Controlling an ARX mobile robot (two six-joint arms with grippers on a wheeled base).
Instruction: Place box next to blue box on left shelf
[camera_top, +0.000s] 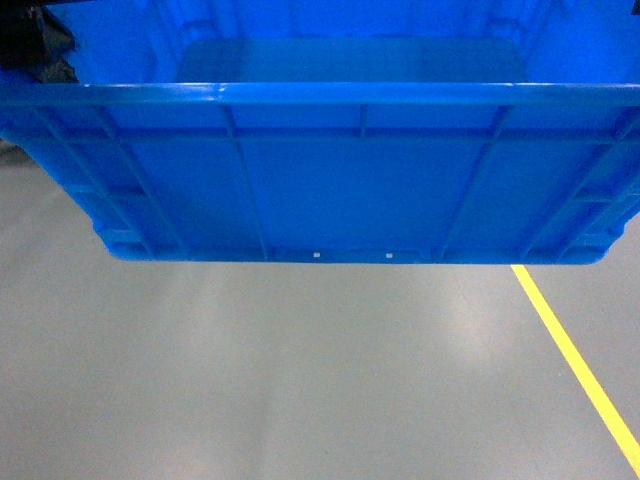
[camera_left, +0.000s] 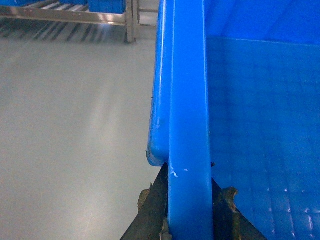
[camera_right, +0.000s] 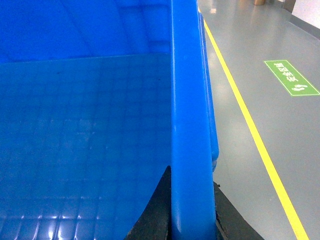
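Item: box (camera_top: 330, 180), held aloft over grey floor (camera_top: 300, 380). My left gripper (camera_left: 187, 210) fingers pinch its left rim; my right gripper (camera_right: 192, 210) fingers pinch its right rim. Left shelf (camera_left: 65, 15) well apart, beyond.

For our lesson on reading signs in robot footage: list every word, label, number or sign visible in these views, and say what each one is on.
Green floor sign: white characters and a small symbol on a green rectangle on the grey floor, too small and slanted to read.
Box: no readable word, label or number on its walls, rim or floor in any view.
Left shelf: no text visible.
Yellow line: plain floor marking, no text.
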